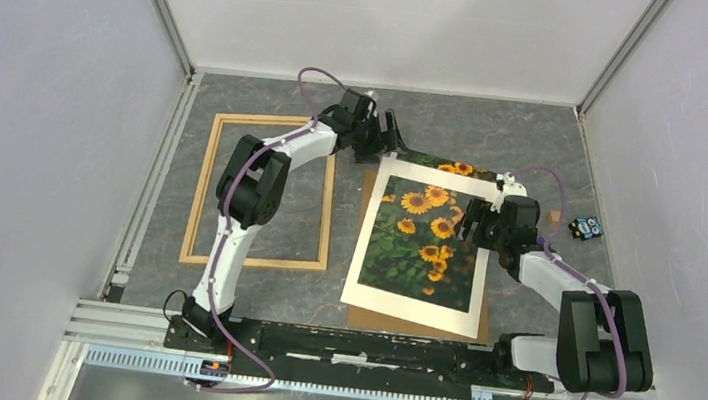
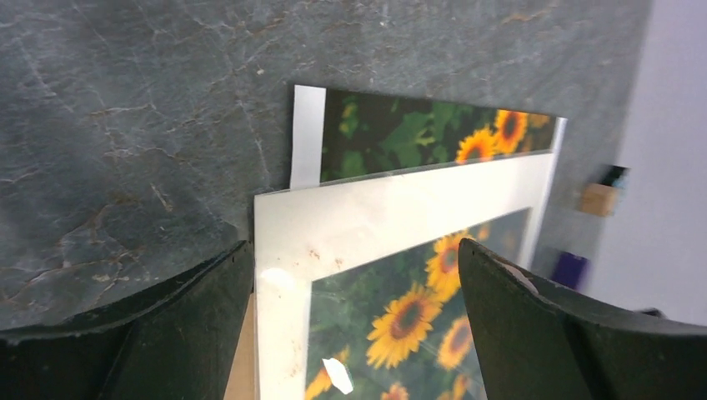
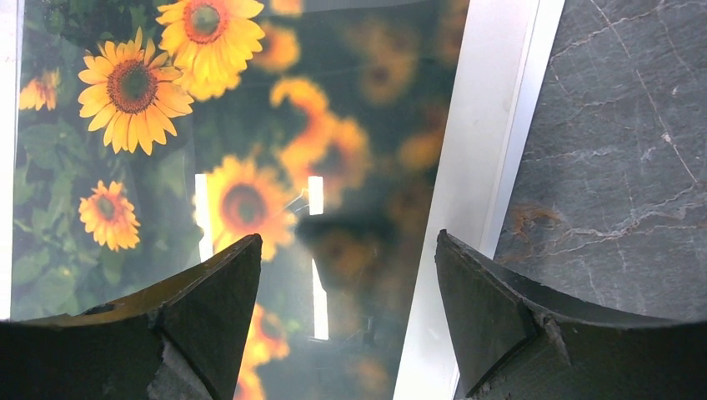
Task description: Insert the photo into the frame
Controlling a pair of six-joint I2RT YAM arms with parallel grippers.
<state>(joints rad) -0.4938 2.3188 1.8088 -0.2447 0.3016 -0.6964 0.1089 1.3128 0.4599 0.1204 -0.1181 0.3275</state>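
Both sets of jaws gape wide: left gripper (image 1: pixel 387 138) at the white mat's (image 1: pixel 361 261) eleven o'clock corner, right gripper (image 1: pixel 473 224) at three; the frame (image 1: pixel 202 183) lies at nine o'clock of the photo (image 1: pixel 421 238).

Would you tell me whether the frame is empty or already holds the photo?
Empty: bare table shows inside the frame; the photo lies apart to its right, under a white mat.

The left arm (image 1: pixel 223 256) and right arm (image 1: pixel 548 272) share one build, with smooth white link shells joined by bulky black joint housings. A thin purple cable (image 1: pixel 317 69) runs along each arm in loose loops. Both bases are fixed to a black rail (image 1: pixel 353 346). The left fingers (image 2: pixel 158 333) and right fingers (image 3: pixel 200 325) are matte black wedges, broad at the root, narrowing to blunt tips, with slightly scuffed edges.
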